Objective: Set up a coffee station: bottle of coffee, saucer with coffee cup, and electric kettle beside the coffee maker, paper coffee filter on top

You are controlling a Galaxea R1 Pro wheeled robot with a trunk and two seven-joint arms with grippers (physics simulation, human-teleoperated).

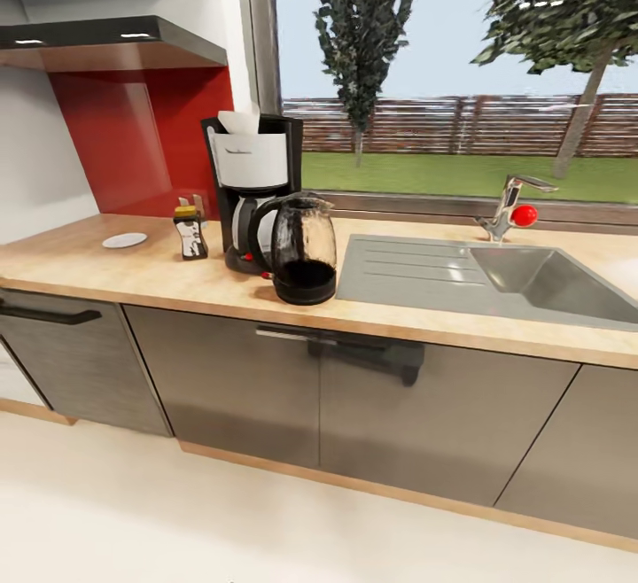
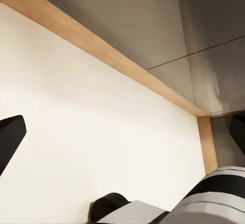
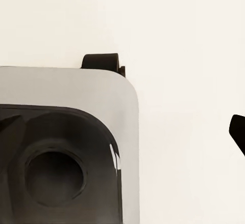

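Note:
On the kitchen countertop (image 1: 133, 277) the coffee maker (image 1: 252, 189) stands against the red panel, with the white paper coffee filter (image 1: 239, 120) sticking up from its top. Touching its front right is the electric kettle (image 1: 301, 248). The bottle of coffee (image 1: 190, 233) stands just left of the machine, and the saucer (image 1: 124, 240) lies bare further left. Above hangs the black kitchen shelf (image 1: 115, 34). The coffee cup is out of view. My left gripper (image 2: 122, 132) is open over the floor, low by the cabinet plinth. My right gripper (image 3: 122, 127) is open above my own base.
A grey sink (image 1: 496, 277) with a faucet (image 1: 509, 206) fills the counter's right part under the window. Something small and tan (image 1: 197, 204) stands behind the jar. Grey cabinet fronts (image 1: 239, 388) and a wooden plinth (image 2: 102, 50) run below; pale floor lies before them.

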